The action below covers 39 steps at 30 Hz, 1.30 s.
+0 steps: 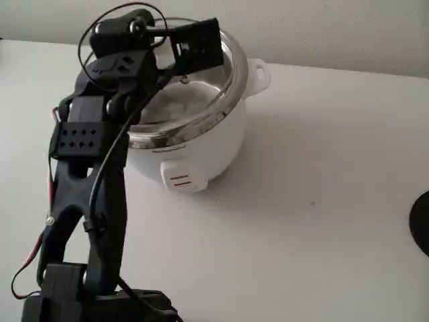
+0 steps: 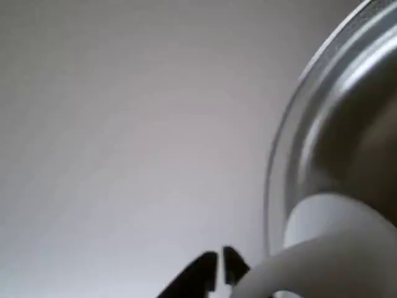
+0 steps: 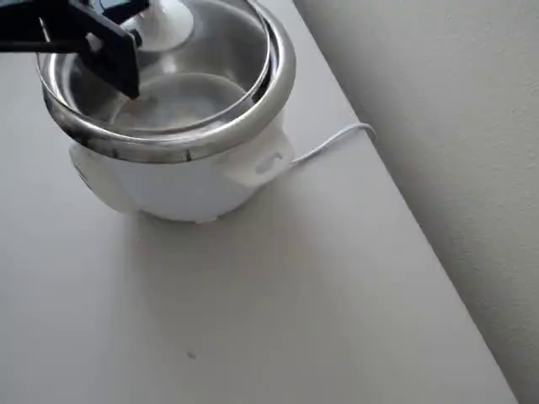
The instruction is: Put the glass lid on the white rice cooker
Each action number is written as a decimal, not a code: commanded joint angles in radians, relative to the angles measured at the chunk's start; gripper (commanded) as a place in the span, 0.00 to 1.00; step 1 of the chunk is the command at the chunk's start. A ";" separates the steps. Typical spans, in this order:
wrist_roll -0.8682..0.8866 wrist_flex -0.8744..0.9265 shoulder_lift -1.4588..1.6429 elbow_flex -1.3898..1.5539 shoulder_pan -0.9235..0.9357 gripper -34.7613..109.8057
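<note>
The white rice cooker [image 1: 201, 157] stands at the back of the table, its switch panel facing front, and it sits at the top left in the overhead view [image 3: 185, 185]. The glass lid [image 1: 201, 100] lies tilted over its steel rim, left side raised. My black gripper [image 1: 191, 57] is at the lid's white knob [image 3: 164, 23] and is shut beside it [image 3: 126, 50]. In the wrist view the knob [image 2: 335, 230] and the lid's metal rim [image 2: 322, 112] loom close, with the fingertips [image 2: 220, 268] nearly together beside the knob.
A white cord [image 3: 337, 139] runs from the cooker toward the wall behind. The arm's base [image 1: 80, 295] stands at the front left. A dark round object [image 1: 422, 221] pokes in at the right edge. Bare tabletop [image 1: 322, 221] spreads right of the cooker.
</note>
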 commanded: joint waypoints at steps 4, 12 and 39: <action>0.017 -0.126 0.038 -0.183 0.032 0.24; 0.021 -0.160 -0.046 -0.183 0.002 0.24; 0.038 -0.060 -0.026 -0.109 -0.021 0.24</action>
